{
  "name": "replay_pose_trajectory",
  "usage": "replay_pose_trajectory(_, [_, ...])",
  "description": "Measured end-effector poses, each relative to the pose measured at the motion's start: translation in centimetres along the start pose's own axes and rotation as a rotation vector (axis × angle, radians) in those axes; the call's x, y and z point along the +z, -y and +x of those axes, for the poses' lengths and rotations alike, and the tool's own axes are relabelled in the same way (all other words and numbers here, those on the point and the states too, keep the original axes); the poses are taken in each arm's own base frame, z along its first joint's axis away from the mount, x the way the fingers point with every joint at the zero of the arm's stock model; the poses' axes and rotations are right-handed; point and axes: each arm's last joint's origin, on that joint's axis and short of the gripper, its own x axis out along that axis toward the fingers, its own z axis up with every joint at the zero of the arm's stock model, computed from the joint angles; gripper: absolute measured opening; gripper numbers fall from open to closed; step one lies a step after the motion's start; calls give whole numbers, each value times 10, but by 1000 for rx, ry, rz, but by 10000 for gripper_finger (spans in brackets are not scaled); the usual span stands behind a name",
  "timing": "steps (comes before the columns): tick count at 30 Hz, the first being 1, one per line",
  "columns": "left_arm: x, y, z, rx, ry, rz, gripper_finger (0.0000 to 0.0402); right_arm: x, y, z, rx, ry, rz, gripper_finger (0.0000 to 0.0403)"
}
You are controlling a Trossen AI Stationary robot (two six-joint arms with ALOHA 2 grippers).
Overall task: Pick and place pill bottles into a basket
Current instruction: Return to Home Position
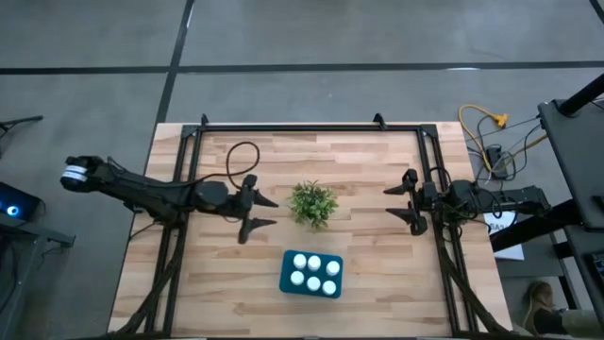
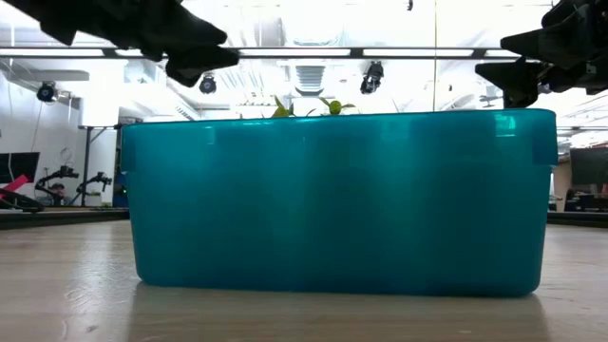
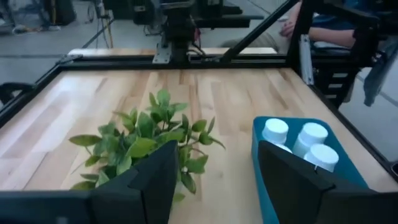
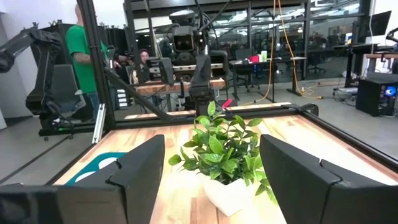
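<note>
High view: left gripper (image 1: pixel 269 212), right gripper (image 1: pixel 390 204) both part open, empty, flanking plant (image 1: pixel 312 203).

Six pill bottles (image 1: pixel 314 272) in basket (image 1: pixel 284 278), plant (image 1: pixel 312 203) behind it, both on table (image 1: pixel 387 274)

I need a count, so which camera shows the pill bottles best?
The high view: all six pill bottles show from above inside the basket. The left wrist view catches only three caps, the low view just the basket's wall, and the right wrist view only a couple of caps in part of the basket.
</note>
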Motion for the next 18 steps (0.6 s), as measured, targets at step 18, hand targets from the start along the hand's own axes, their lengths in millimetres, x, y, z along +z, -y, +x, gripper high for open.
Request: replay_pose_trajectory(18, [-16, -17, -35, 1, 143, 56, 203, 0, 0, 0, 0, 0, 0, 251])
